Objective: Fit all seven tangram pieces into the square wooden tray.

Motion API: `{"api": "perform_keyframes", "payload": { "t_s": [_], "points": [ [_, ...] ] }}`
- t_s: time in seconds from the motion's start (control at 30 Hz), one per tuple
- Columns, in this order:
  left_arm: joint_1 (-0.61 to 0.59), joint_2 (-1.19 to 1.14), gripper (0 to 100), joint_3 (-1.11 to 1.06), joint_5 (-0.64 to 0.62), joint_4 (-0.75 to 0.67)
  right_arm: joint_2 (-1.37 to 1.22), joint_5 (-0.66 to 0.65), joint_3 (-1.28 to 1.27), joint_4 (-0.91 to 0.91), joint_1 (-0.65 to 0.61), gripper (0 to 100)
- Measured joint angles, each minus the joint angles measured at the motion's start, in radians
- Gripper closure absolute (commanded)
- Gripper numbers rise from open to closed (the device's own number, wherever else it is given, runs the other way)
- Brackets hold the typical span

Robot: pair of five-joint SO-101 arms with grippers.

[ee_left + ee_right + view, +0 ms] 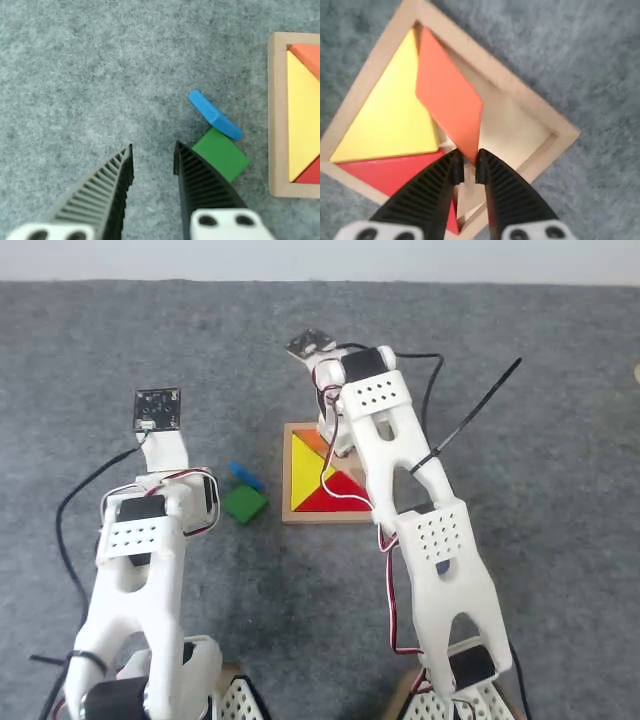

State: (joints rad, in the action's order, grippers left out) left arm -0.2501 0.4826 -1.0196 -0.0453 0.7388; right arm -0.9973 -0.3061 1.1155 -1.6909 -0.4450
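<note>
The square wooden tray (325,516) lies mid-table and holds a yellow triangle (390,125) and a red triangle (395,175). My right gripper (467,162) hangs over the tray, shut on one corner of an orange parallelogram (447,100), which slants down beside the yellow triangle. Part of the tray floor (515,125) is bare. On the carpet just outside the tray sit a green square (222,155) and a blue piece (215,116), touching each other. My left gripper (152,155) is open with nothing between its fingers; one fingertip (182,152) is right beside the green square.
Grey carpet covers the whole table. The right arm (400,460) stretches over the tray's right half and hides it from above. Black cables trail beside both arms.
</note>
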Motion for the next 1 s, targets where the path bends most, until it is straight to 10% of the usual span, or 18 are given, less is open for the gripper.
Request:
{"api": "perform_keyframes", "payload": {
  "t_s": [0.73,1.0],
  "points": [
    [0.0,0.0,87,0.0,0.0,0.0,0.066,0.066,0.028,-0.063,-0.077,95.7],
    [0.0,0.0,87,0.0,0.0,0.0,0.038,-0.086,-0.091,0.063,-0.075,68.2]
  ]
}}
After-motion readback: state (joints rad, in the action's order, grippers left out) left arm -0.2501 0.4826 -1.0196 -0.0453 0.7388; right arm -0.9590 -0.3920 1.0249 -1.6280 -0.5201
